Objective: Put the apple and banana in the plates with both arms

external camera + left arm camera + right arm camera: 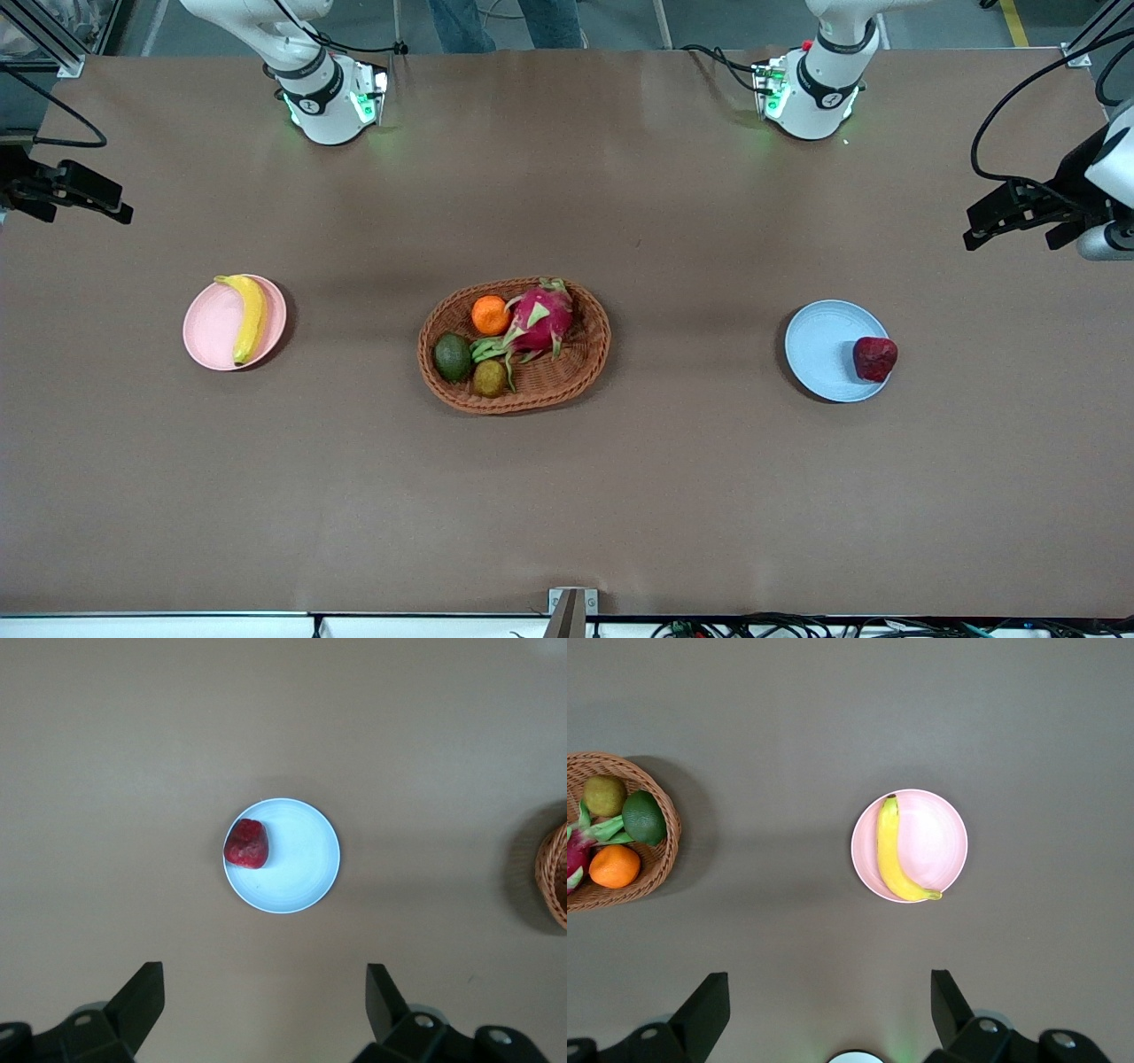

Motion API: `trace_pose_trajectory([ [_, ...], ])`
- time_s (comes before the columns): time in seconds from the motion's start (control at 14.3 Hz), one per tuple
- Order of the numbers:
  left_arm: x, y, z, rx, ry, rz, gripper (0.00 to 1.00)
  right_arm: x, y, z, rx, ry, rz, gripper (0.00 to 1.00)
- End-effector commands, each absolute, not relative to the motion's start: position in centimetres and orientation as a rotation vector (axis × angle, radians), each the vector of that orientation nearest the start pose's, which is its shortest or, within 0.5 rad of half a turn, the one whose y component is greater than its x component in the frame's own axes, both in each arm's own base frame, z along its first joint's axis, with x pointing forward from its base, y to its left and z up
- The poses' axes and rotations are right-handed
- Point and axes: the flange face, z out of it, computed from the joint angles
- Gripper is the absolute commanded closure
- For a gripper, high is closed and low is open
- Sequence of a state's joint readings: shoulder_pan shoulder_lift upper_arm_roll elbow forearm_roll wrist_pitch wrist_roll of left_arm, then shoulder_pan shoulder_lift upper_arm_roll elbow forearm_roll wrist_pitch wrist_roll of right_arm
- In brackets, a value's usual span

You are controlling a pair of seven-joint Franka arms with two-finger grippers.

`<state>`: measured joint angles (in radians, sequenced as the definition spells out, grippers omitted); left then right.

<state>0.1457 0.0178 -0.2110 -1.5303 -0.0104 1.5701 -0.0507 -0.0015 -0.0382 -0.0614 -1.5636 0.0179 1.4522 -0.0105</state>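
The left hand (974, 237) hangs high over the left arm's end of the bench (673, 496), its fingers (142, 1001) spread wide apart with nothing between them. In the left wrist view it looks straight down on the light blue plate (297, 864), where the dark red apple (247, 843) sits at the rim. In the front view the apple (875, 359) lies on the edge of that plate (824, 350) toward the left arm's end.

The right hand (120, 211) hangs over the right arm's end of the bench, fingers (704, 1005) likewise wide apart and empty. Below it the banana (893, 855) lies across the pale pink plate (935, 837), one tip reaching the rim.

Between the two plates stands a brown wicker basket (580, 363) holding a dragon fruit (539, 321), an orange (489, 315), an avocado (453, 356) and a small brownish fruit (489, 378)
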Motion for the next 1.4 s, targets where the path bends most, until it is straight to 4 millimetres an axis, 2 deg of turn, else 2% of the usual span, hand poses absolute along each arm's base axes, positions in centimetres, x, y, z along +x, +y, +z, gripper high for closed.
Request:
trace_pose_trajectory([
  [0.0,55.6,-3.1,63.8,-3.178,0.050,-0.030,0.00,51.4,-3.9,65.1,-3.150,0.077,0.076,0.00],
  [0.21,55.7,-3.3,63.9,-3.176,0.052,-0.045,0.00,51.6,-2.8,65.0,-3.167,0.050,0.079,0.00],
  [0.49,55.0,-4.1,63.9,-3.216,0.020,0.021,0.00,51.5,-2.9,65.1,-3.154,0.065,0.076,0.00],
  [0.84,55.5,-3.2,64.2,-3.208,0.011,-0.018,0.00,51.3,-3.5,65.1,-3.153,0.077,0.086,0.00],
  [1.05,55.6,-2.8,64.5,-3.174,0.019,-0.042,0.00,51.4,-2.7,65.0,-3.152,0.055,0.088,0.00],
  [1.33,55.7,-2.6,64.6,-3.173,0.014,-0.047,0.00,51.2,-2.7,65.0,-3.117,0.057,0.097,0.00],
])
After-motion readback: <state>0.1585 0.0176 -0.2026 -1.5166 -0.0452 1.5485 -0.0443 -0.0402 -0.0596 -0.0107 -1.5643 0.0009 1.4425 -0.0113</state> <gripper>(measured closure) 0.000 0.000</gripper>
